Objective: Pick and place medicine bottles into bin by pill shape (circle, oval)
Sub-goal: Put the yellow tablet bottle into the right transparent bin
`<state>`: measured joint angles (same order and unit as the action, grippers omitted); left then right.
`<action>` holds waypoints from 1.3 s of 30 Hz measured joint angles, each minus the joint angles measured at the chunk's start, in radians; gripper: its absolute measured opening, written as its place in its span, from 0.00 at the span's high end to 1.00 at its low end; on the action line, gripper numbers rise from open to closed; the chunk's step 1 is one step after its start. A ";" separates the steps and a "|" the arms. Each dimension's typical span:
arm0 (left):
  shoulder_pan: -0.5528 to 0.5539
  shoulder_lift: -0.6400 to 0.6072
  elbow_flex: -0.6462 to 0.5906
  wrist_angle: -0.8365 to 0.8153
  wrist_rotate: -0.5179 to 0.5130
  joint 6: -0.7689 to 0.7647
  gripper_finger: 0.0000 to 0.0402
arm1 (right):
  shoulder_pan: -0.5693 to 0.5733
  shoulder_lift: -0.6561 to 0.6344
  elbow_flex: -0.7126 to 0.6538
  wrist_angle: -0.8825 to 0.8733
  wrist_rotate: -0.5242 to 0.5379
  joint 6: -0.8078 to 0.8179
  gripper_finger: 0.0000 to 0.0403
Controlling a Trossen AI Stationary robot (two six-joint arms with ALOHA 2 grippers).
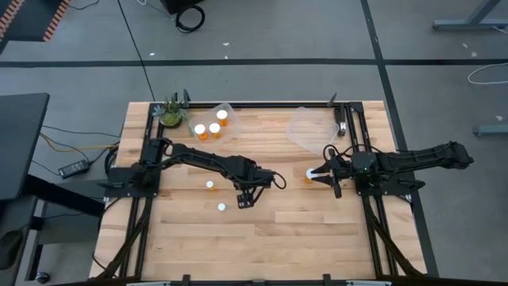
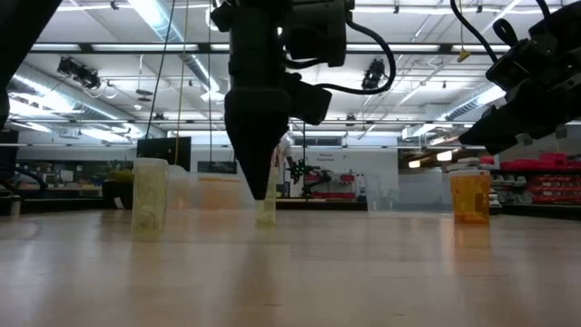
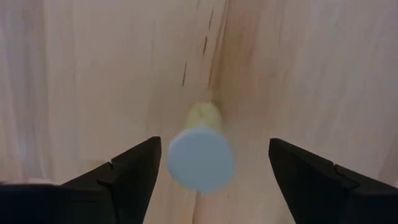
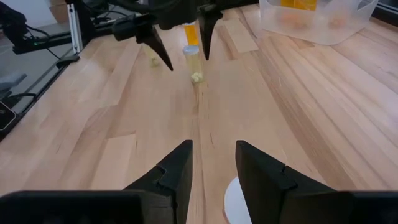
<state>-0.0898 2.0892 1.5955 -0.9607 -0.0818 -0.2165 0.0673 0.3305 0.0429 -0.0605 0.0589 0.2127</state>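
My left gripper (image 1: 244, 199) hangs open at the table's middle, fingers pointing down. A small pale-yellow bottle with a white cap (image 3: 200, 158) stands upright on the table between its fingertips, a gap on each side. The gripper hides this bottle in the high view. It also shows in the low view (image 2: 265, 214) and the right wrist view (image 4: 192, 57). My right gripper (image 1: 317, 175) is open with a narrow gap, above an orange bottle (image 2: 470, 196) standing right of centre. That bottle's white cap (image 4: 231, 202) shows below the right gripper's fingers.
Two more small bottles (image 1: 210, 185) (image 1: 221, 206) stand on the table, left of my left gripper. A clear bin (image 1: 198, 119) at the far left holds three orange bottles. A second clear bin (image 1: 312, 127) stands at the far right. A small plant (image 1: 171, 111) is at the far left corner.
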 joint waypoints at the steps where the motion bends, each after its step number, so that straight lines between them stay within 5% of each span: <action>1: 0.000 -0.002 0.000 0.006 0.000 0.001 0.26 | 0.000 0.000 0.000 0.000 0.000 0.000 0.68; 21: 0.015 -0.002 0.000 0.039 -0.003 0.031 0.71 | 0.000 0.002 0.000 0.000 0.000 0.000 0.68; 39: 0.183 -0.003 0.108 0.418 -0.003 0.250 0.71 | 0.000 0.002 -0.001 0.000 0.000 0.000 0.68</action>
<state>0.0936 2.0857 1.7031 -0.5425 -0.0850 0.0335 0.0677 0.3325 0.0418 -0.0608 0.0589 0.2127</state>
